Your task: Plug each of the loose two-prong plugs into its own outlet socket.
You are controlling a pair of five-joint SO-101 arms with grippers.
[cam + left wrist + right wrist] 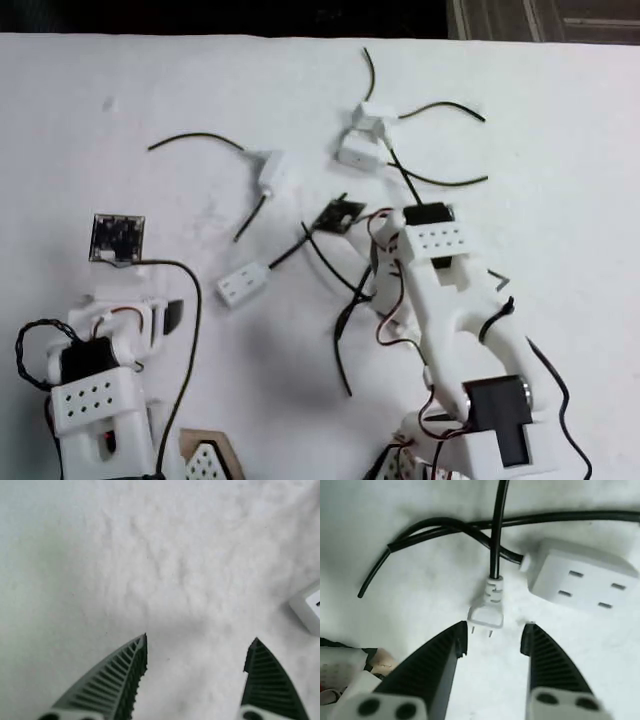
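Right gripper (495, 630) part open, gripping nothing. Two-prong plug (486, 611) lies just ahead, prongs pointing into the gap between the tips. Outlet socket (582, 582) just beside plug. Left gripper (200, 642) wide open, empty.

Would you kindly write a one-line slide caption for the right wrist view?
Open right gripper lined up on a white two-prong plug, with a white outlet socket lying beside it.
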